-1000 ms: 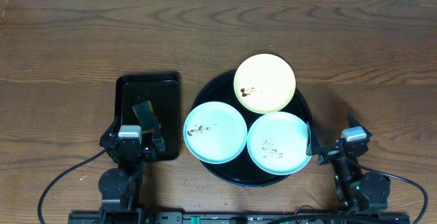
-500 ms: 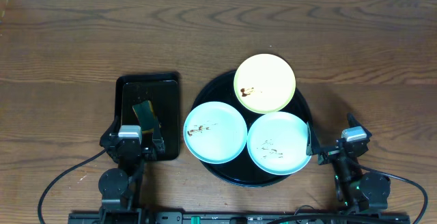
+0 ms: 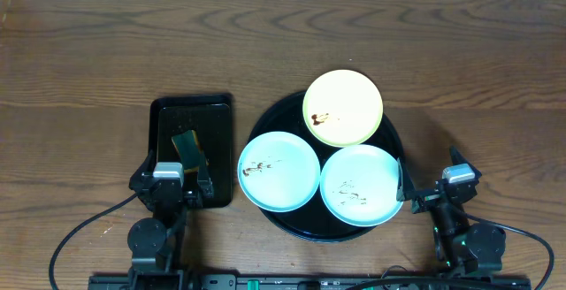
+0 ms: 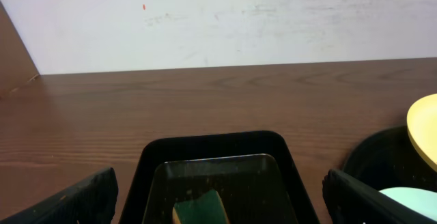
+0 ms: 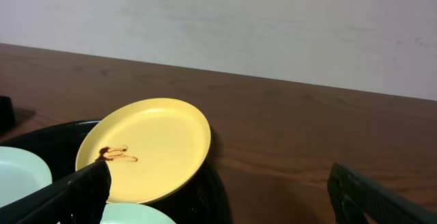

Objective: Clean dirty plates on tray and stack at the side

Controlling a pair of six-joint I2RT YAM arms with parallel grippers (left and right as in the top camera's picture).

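Left gripper point(image 4: 218, 179) first: we see its fingers spread wide, holding nothing, well above the near end of the small rectangular tray point(image 3: 221, 113). A green sponge point(image 3: 187, 144) lies in it, right ahead of the fingers. Moving right, here's the round black tray point(image 3: 320, 226) carrying all three plates, each smeared brown. The left mint plate point(image 3: 279, 171) juts over the tray's left rim, and the yellow plate point(image 3: 343, 107) pokes past the far rim. The right mint plate point(image 3: 361, 186) hangs over the near right edge. We judge them light, stiff and glossy, so likely slippery. An overhanging rim looks like the place to pinch, lip between the fingers. Far right, the right gripper point(image 5: 218, 183) is spread wide too, empty, just beside that mint plate.
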